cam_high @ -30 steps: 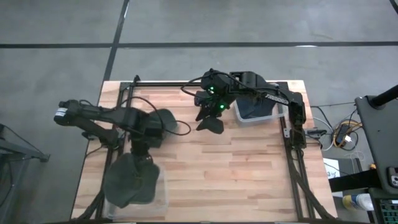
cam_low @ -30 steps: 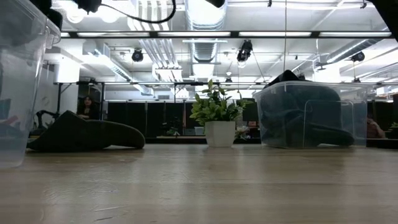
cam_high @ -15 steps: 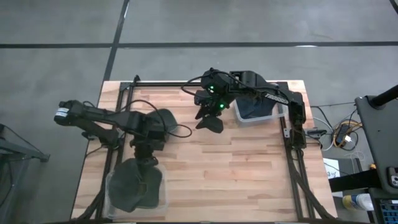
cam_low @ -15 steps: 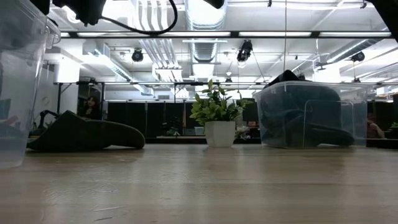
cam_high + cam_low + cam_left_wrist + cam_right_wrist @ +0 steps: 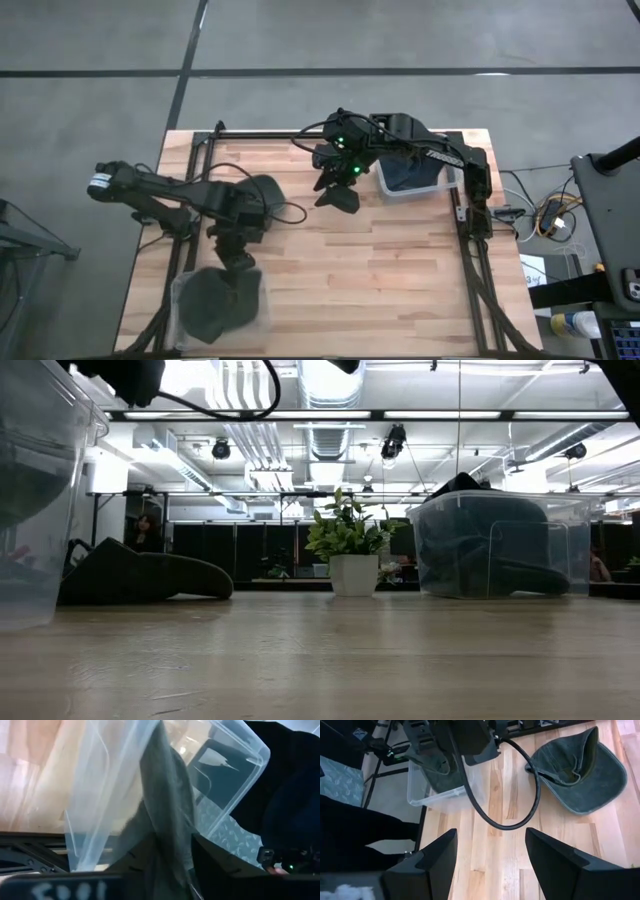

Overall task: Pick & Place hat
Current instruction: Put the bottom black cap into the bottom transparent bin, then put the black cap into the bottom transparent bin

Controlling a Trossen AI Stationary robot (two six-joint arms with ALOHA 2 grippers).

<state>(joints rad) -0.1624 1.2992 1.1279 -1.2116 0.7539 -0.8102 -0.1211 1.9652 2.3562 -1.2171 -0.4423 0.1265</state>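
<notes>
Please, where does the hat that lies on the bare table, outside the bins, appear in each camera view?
High view: the hat lies left of centre, beside the left arm.
Low view: at the left, on the tabletop.
Left wrist view: not in it.
Right wrist view: on the wood, beyond the black cable.
Shared landmark: the clear bin.

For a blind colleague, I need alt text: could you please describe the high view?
Seen from above, the left hand hangs over a clear bin at the wooden table's near left corner, a dark hat inside it. The right hand, open, hovers near another hat beside a second bin.
</notes>
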